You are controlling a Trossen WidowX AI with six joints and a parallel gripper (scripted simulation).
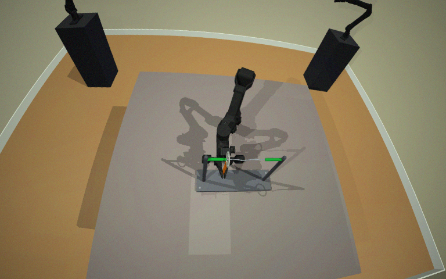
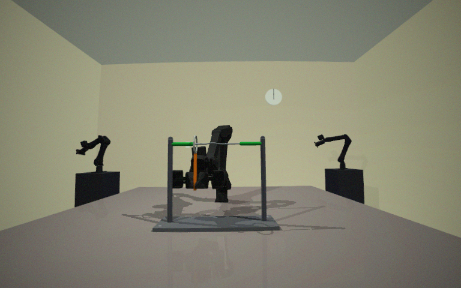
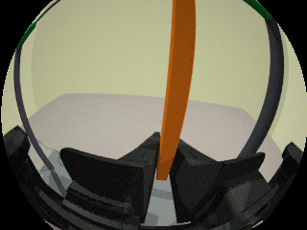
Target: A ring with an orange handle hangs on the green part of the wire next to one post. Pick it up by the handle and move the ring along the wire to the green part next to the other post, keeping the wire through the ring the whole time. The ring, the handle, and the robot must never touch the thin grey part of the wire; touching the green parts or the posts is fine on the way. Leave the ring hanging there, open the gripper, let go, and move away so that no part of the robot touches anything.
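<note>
The counter point(image 1: 295, 230) point(image 2: 101, 254) point(image 3: 96, 110) lies under everything; the top view shows its two far corners, with a dark pillar point(image 1: 87, 49) point(image 2: 96, 188) outside the left one and a second pillar point(image 1: 330, 60) point(image 2: 344, 185) by the right. The robot arm point(image 1: 234, 102) point(image 2: 221, 146) reaches from near the far edge toward the near edge. The base plate point(image 1: 204, 188) point(image 2: 217, 229) point(image 3: 160, 211) lies lengthwise between the counter's left and right edges.

Of the plate's posts, the one toward the counter's left edge point(image 1: 204, 171) point(image 2: 170, 183) point(image 3: 275, 72) is beside the handle; the other post point(image 1: 273, 170) point(image 2: 263, 180) point(image 3: 18, 86) is toward the right edge. Only the exterior view shows the wall clock point(image 2: 273, 96).

The pincer point(image 1: 223, 177) point(image 2: 195, 180) point(image 3: 163, 137) is closed on the orange handle point(image 1: 225, 168) point(image 2: 195, 166) point(image 3: 182, 72); the wrist view shows the lower end between its fingers, but cuts off the ring point(image 1: 228, 153) point(image 2: 195, 137). The top and exterior views put the ring around the wire, at the inner end of the left green part point(image 1: 215, 158) point(image 2: 182, 144) point(image 3: 259, 9), where the thin grey part point(image 1: 250, 160) point(image 2: 222, 143) point(image 3: 48, 11) begins. Whether they touch, I cannot tell.
</note>
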